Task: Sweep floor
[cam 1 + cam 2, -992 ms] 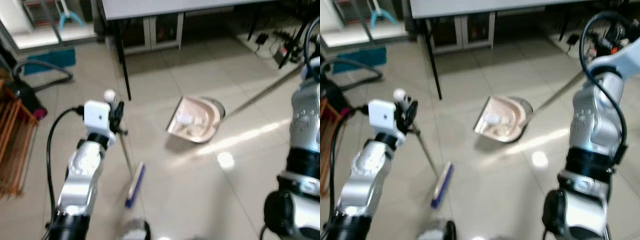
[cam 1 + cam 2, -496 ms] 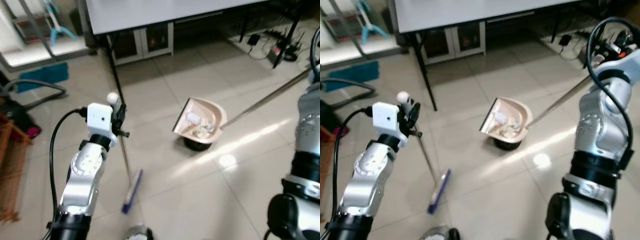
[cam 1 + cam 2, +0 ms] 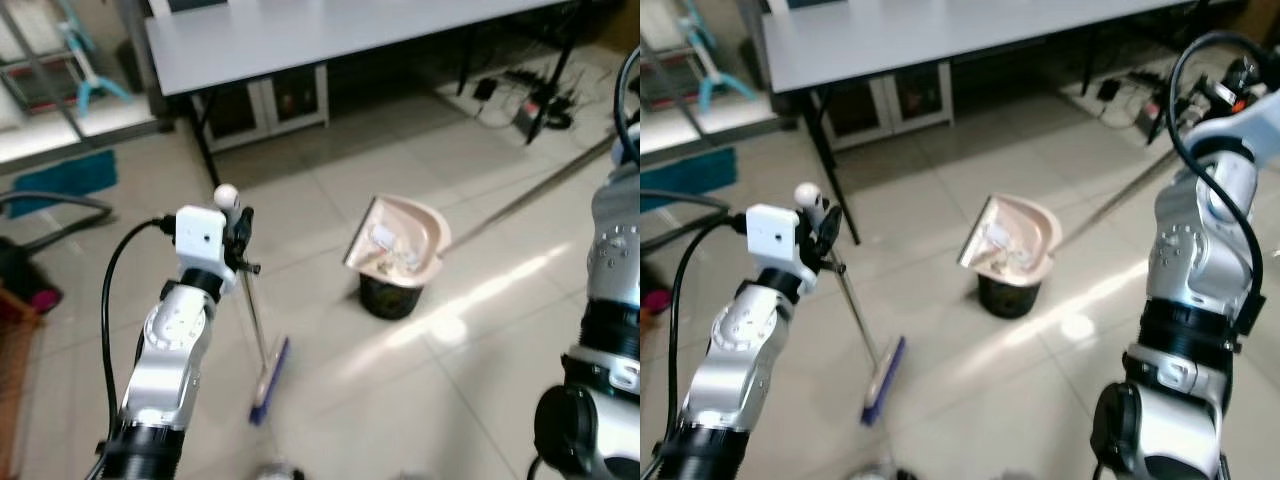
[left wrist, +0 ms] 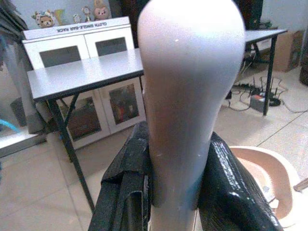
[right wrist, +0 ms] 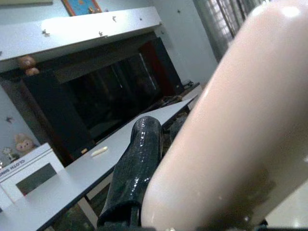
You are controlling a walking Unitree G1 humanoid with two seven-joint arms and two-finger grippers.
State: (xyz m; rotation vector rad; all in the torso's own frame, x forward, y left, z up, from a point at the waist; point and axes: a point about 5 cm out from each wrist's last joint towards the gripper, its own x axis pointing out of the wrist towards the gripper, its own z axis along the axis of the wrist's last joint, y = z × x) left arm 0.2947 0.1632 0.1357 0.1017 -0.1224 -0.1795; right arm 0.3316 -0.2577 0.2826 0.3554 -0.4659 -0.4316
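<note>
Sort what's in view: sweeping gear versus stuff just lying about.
Sweeping gear: broom in the left gripper; dustpan with scraps, its handle in the right gripper; black bin beneath.

Lying about: grey table, white cabinet, floor cables.

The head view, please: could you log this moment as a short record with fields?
left gripper: shut on broom handle, near its white top
broom: blue head on the tiled floor, handle leaning up to the gripper
right gripper: shut on dustpan handle
dustpan: tilted above the bin, white scraps inside
bin: black, on the floor under the dustpan
table: grey, behind the bin
</note>
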